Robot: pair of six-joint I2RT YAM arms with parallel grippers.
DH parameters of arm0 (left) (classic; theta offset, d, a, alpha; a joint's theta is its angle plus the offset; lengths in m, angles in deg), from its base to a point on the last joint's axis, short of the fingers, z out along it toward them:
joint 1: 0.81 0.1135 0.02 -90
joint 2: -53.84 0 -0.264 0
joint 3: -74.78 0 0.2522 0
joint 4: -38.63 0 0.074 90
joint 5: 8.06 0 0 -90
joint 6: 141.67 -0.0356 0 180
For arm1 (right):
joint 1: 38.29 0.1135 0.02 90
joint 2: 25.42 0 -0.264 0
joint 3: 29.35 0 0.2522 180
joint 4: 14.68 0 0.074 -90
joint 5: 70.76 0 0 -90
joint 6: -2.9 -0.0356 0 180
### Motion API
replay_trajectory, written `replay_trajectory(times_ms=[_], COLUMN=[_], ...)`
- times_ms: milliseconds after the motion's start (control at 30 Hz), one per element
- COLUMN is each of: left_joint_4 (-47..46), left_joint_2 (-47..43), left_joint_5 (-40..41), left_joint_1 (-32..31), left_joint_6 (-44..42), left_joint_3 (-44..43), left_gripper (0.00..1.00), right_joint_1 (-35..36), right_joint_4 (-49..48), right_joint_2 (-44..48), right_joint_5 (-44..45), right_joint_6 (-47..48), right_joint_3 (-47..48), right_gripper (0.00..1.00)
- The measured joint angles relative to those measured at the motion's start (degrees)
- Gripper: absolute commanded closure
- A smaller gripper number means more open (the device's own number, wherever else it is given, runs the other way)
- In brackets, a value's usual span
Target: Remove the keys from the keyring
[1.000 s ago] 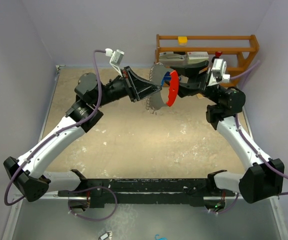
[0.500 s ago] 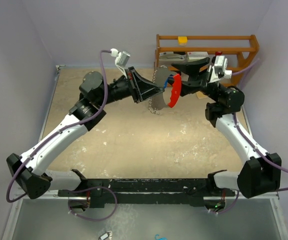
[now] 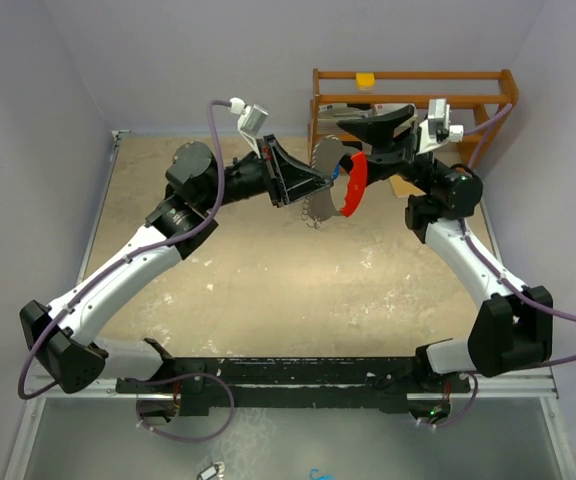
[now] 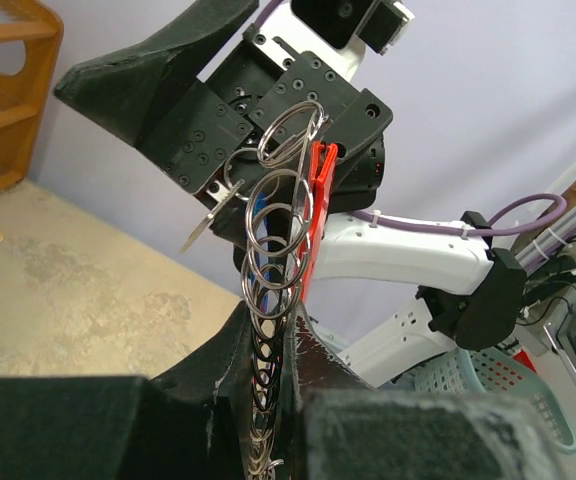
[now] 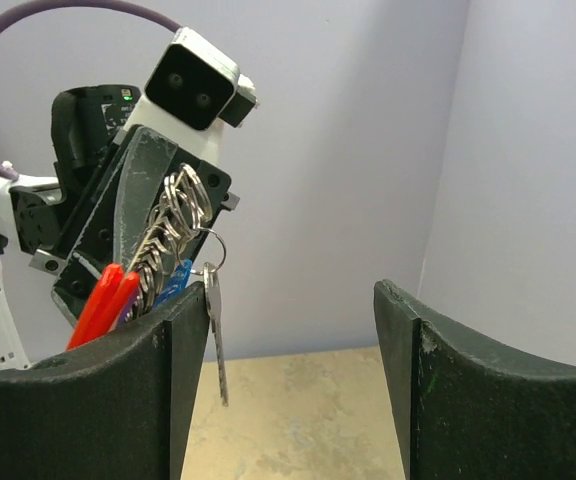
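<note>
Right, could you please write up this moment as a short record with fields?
left gripper: shut on the keyring, held in the air above the table
right gripper: open, facing the keyring, one finger beside the keys
silver key: hangs from a ring, not removed
blue-headed key: among the rings
red grip: fixed to the keyring's grey plate

Walls [image 3: 58,90] all round are pale purple, light is soft. The table top [image 3: 258,280] is sandy brown & blotchy. At back right stands an orange wood shelf [image 3: 413,75] w/ a small yellow block [image 3: 366,79] on top.
</note>
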Motion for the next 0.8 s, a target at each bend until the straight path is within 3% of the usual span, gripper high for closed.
replay_trajectory(times_ms=[167, 467, 800], left_joint_4=[0.52, -4.00, -8.59], left_joint_2=[-1.44, -0.33, 1.16], left_joint_5=[0.28, -0.94, -1.09], left_joint_1=[0.48, 4.28, 4.55], left_joint_6=[-0.55, 2.12, 5.68], left_joint_3=[0.00, 0.00, 0.74], left_gripper=[1.00, 1.00, 1.00], right_joint_1=[0.00, 0.00, 0.00], right_joint_4=[-1.44, -3.98, -4.35], right_joint_2=[1.03, -4.26, -5.25], right_joint_5=[-0.81, -3.17, -3.19], right_joint_6=[-1.44, -12.92, -15.50], right_joint_3=[0.72, 4.15, 4.46], right_gripper=[0.31, 0.33, 0.32])
